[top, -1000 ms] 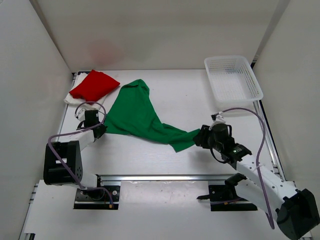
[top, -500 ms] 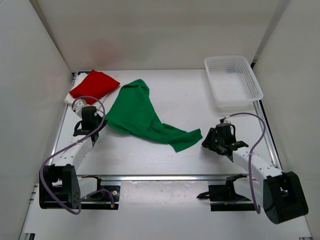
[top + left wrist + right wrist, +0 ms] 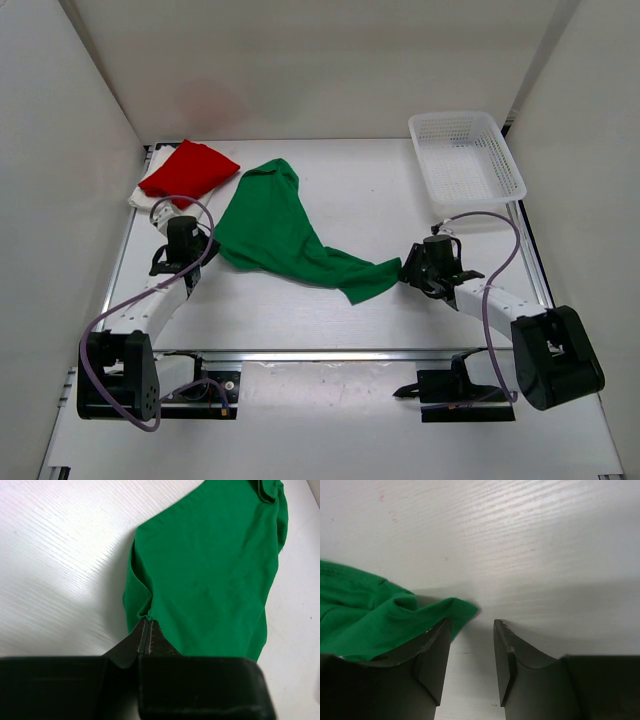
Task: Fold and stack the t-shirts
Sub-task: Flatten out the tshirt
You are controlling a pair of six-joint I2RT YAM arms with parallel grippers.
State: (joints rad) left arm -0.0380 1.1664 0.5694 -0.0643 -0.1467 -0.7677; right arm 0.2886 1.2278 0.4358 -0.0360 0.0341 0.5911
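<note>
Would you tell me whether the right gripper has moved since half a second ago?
Yes: judged against the white plastic mesh basket, the right gripper moved left, reaching a corner of the green cloth t-shirt.

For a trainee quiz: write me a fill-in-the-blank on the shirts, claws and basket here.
The t-shirt lying on the white t-shirt is ____.
The left claw is ____ on the green t-shirt.
The right claw stands ____.
The mesh basket holds ____.
Missing: red; shut; open; nothing.
</note>
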